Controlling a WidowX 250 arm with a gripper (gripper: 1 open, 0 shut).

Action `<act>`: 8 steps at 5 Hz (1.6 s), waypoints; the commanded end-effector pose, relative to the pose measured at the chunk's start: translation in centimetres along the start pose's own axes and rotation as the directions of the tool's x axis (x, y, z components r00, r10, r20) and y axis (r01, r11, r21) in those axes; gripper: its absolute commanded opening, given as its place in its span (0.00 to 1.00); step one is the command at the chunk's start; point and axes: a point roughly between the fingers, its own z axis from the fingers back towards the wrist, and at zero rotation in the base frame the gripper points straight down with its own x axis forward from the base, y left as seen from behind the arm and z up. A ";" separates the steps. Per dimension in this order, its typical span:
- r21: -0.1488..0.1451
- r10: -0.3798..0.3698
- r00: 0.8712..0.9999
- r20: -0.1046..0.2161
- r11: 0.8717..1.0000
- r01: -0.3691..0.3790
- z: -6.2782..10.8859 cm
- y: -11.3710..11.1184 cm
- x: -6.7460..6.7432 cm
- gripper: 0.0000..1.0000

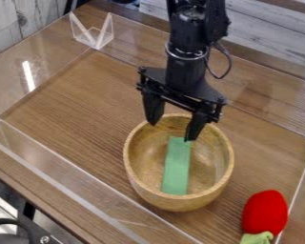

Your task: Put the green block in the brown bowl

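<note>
In the camera view, the brown bowl (pixel 133 172) is sitting on the wooden worktop (pixel 66 114), and it is the big round thing that all the other places are told from. The green block (pixel 177 170) is lying inside the bowl, flat on the bottom. It is long and thin, with one end pointing toward the side of the bowl where the robot is and the other end pointing toward the side facing the camera. The bowl is light brown and has a thick round rim.

The black jaws (pixel 175 126) are hanging over the far part of the bowl. They are standing wide open, with one finger on each side and a big gap between them. They are holding nothing, and the green block is lying lower down, below them. The black robot arm (pixel 191 38) is reaching up behind the bowl, and a thin dark cable is curling beside it.

A red, rounded toy (pixel 266 212) with a green end is lying to the right of the bowl, nearer the camera and apart from it. A small clear stand (pixel 92 31) is standing well behind the bowl, off to the left. Some black cables (pixel 12 227) are bending at the lower left of the bowl, well apart from it.
</note>
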 end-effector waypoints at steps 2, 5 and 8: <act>-0.014 -0.060 0.996 0.071 0.998 0.061 1.7 0.2 0.2 1.00; -0.006 0.157 0.986 0.052 0.988 -0.157 3.5 0.5 0.8 1.00; -0.019 0.277 0.950 0.145 0.961 -0.277 6.6 4.8 1.9 1.00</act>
